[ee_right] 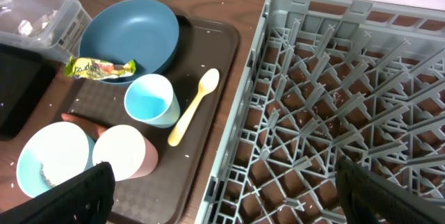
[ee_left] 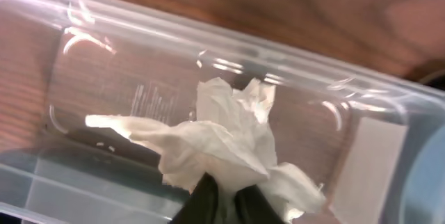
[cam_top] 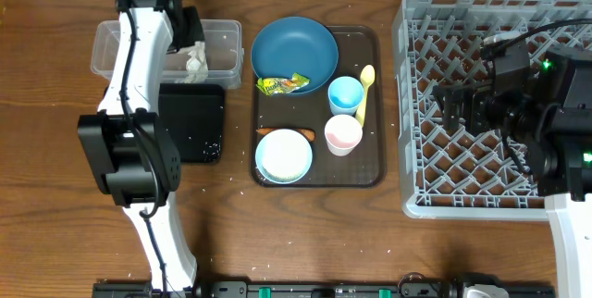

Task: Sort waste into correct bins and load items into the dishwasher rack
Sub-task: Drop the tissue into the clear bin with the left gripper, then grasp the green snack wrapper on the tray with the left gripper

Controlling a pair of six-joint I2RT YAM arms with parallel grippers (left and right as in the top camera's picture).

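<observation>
My left gripper [ee_left: 226,197] is shut on the crumpled white tissue [ee_left: 222,137] inside the clear tub [ee_left: 132,78]. From overhead the tissue [cam_top: 194,63] lies in the tub [cam_top: 217,34] under the left arm. The black tray [cam_top: 191,122] sits in front of the tub. My right gripper [ee_right: 233,196] is open and empty over the near left edge of the grey rack [ee_right: 348,92]. The dark-blue bowl [cam_top: 294,53], yellow-green wrapper [cam_top: 282,83], light-blue cup [cam_top: 345,94], pink cup [cam_top: 342,134], pale-blue bowl [cam_top: 284,156], carrot [cam_top: 277,131] and yellow spoon [cam_top: 365,88] sit on the brown tray.
The brown serving tray [cam_top: 370,168] lies between the bins and the rack [cam_top: 490,196]. White rice grains are scattered on the black tray, the brown tray and the wood table. The pale-blue bowl [ee_right: 49,161] holds a few grains.
</observation>
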